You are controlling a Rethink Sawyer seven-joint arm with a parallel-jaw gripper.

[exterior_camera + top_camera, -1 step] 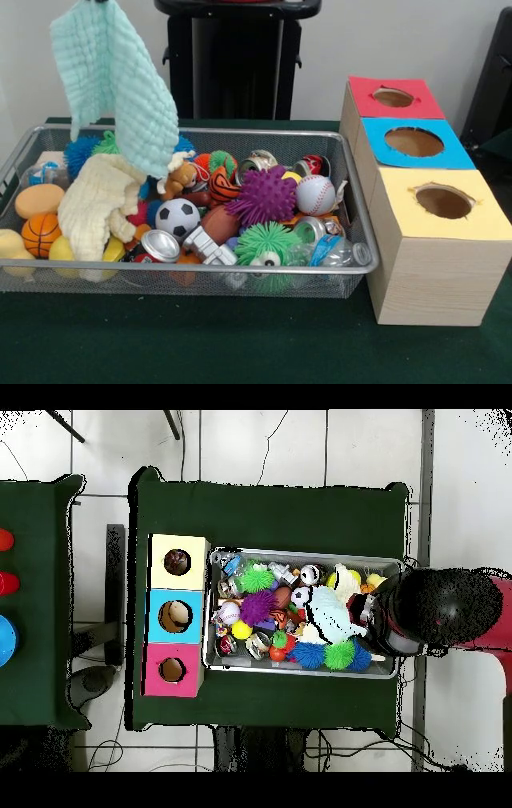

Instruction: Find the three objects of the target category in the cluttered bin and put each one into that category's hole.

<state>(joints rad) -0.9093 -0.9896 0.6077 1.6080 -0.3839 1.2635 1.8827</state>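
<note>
— What does the gripper do at this moment?

— It is closed. In the front view the mint green cloth [112, 76] hangs down from the top edge, raised above the left end of the wire bin [362, 240], so something holds it from above. In the overhead view the red and black arm [440, 612] stands over the right end of the bin.

— How does this cloth look?

— It is thin, crinkled, pale green, hanging in a long fold. Its lower end reaches down to the cream cloth [96, 204], which lies in the bin on the toys.

— And around them?

— The bin holds a soccer ball [177, 218], a baseball [315, 194], a purple spiky ball [265, 196] and cans. Just beside the bin stand three boxes with holes: the red box [394, 98], the blue box [414, 142], the yellow box [442, 204].
</note>
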